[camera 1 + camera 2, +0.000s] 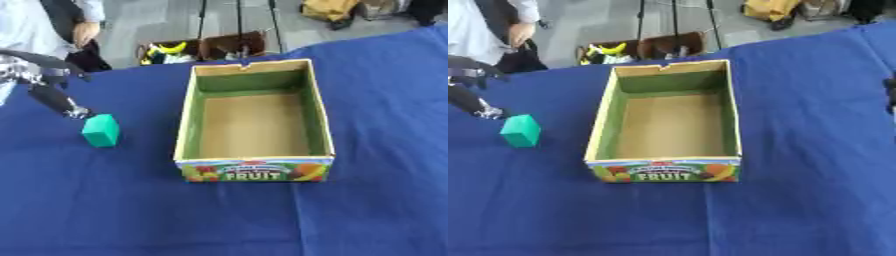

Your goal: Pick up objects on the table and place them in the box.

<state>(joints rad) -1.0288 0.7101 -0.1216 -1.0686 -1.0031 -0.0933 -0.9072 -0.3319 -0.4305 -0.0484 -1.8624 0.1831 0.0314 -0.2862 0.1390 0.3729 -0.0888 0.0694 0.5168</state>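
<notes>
- The blue cloth point(105, 200) covers the whole table and fills most of both views; its far edge runs slantwise across the top, with grey floor beyond it.
- The cardboard box point(320, 110) stands open near the middle of the cloth. Its inner walls are green, its floor is plain brown and holds nothing, and its near outer face carries fruit pictures and the word FRUIT. The far wall has a small notch in its top edge.
- The left arm point(35, 70) comes in from the left edge, black and silver, and reaches down towards the cloth. The left eye view shows more of it; in the right eye view it is cut by the frame's edge.
- The left hand point(61, 102) points a dark finger down and to the right, its tip at the top corner of the green block point(101, 130). Whether it touches the block, or whether the fingers are curled, I cannot tell.
- The green block, a small teal cube, sits on the cloth left of the box, well apart from its wall and outside it.
- A dark sliver point(891, 95) shows at the right edge of the right eye view only; it may belong to the right arm, and no right hand can be made out there.
</notes>
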